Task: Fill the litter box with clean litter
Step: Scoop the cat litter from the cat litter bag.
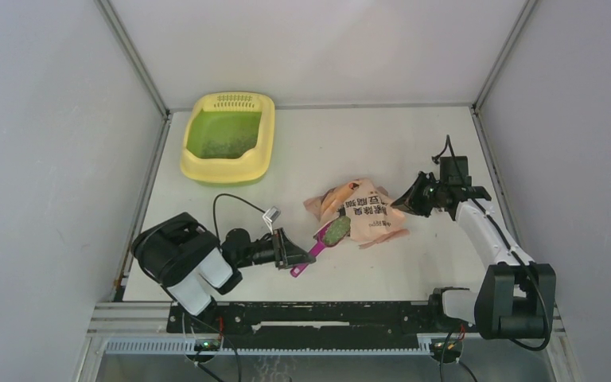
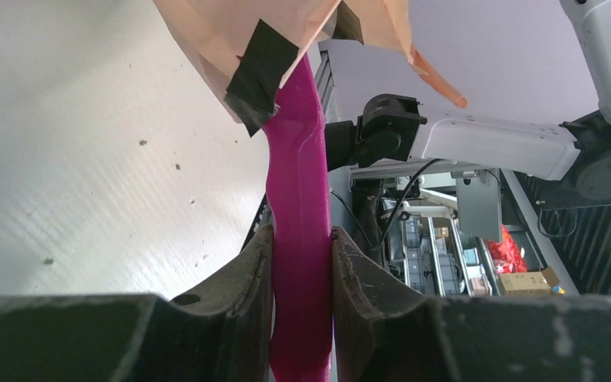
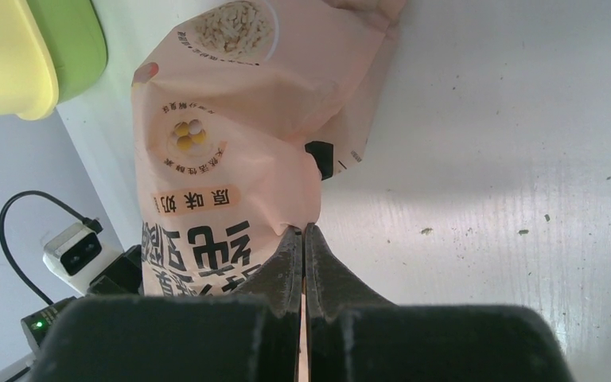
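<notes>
The pale yellow litter box with its green floor stands at the far left of the table; its corner shows in the right wrist view. My left gripper is shut on the handle of a magenta scoop. The scoop's bowl holds grey-green clean litter at the mouth of the peach bag. The bag hangs over the handle in the left wrist view. My right gripper is shut on the bag's edge, on its right side.
A small white camera with a black cable is mounted on my left arm's wrist; it also shows as the camera in the right wrist view. Stray granules dot the table. Grey walls close in the table on three sides.
</notes>
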Available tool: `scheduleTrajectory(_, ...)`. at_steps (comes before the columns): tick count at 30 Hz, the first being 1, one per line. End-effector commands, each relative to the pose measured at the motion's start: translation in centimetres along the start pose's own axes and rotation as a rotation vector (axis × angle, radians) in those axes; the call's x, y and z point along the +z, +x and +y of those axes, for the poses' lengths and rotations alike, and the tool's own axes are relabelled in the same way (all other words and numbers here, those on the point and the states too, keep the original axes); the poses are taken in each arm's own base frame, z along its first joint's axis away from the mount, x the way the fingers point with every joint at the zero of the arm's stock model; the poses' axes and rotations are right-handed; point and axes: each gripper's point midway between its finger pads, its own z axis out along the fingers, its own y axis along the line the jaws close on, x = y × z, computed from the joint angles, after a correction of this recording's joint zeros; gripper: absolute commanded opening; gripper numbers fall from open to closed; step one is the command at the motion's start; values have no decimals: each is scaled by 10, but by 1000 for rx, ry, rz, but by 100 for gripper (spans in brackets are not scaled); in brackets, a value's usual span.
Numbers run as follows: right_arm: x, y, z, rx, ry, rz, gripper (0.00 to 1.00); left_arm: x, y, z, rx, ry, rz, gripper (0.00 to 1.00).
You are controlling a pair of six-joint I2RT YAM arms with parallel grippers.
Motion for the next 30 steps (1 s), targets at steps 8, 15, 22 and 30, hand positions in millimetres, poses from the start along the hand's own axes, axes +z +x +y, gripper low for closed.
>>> scheduleTrajectory(8,-5,-46,25,-45,-56,-119,0,-3,2,-9,44,38,14,0)
scheduleTrajectory(15,-8,-47,23,-51,-47,-118,0,6,-7,-15,76,66,13,0)
scheduleTrajectory(22,-10,-50,24,-37,-64,-120,0,-17,4,-14,78,42,-32,0)
scheduleTrajectory(30,-9,-52,27,-28,-81,-117,0,-26,14,-5,62,10,-28,0)
